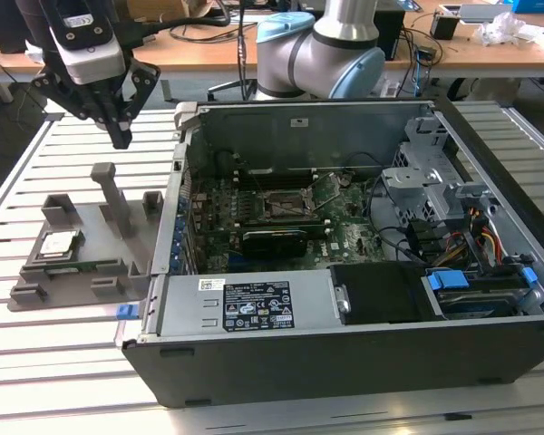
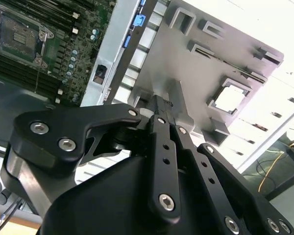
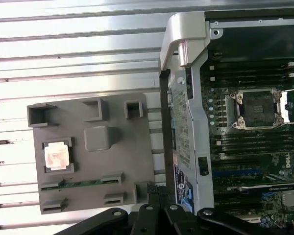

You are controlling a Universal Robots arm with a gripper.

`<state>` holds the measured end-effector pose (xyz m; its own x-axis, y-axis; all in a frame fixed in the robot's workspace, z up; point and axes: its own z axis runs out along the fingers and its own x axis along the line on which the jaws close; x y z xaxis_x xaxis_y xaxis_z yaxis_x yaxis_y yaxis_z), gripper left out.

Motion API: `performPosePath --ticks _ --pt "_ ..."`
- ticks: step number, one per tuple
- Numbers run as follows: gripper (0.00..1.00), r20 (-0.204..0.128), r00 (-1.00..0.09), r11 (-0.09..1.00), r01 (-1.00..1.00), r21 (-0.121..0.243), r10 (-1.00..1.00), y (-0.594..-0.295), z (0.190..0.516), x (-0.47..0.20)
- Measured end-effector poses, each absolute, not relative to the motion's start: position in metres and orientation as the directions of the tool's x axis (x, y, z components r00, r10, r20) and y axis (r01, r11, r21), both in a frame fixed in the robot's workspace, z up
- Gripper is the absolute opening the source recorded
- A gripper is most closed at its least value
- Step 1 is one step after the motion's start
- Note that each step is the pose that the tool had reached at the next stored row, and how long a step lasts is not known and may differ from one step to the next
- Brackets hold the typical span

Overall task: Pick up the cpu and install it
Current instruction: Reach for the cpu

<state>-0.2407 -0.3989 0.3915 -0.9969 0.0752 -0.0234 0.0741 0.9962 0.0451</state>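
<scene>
slatted table (image 1: 36,381) bears grey tray (image 1: 98,246) with cpu (image 1: 58,243), computer case (image 1: 344,358) just beside.

One square silver cpu (image 1: 59,243) lies in one grey plastic tray (image 1: 89,220). One open metal computer case (image 1: 299,372) holds one green motherboard (image 1: 349,237).

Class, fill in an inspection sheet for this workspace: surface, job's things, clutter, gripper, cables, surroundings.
Surface: slatted table carrying a grey tray and an open PC case.
Job's things: cpu lies flat in the tray; socket in the case looks empty.
Clutter: green board strip in the tray beside the cpu.
Gripper: gripper shut, holding nothing, hovering near the tray.
Cables: coloured wires inside the case.
Surroundings: wooden desk behind.
</scene>
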Motion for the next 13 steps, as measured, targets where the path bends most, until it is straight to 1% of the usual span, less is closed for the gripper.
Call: performPosePath --ticks 13 --pt "0.11 -0.023 -0.997 0.996 0.074 0.045 0.075 -0.399 0.391 -0.257"
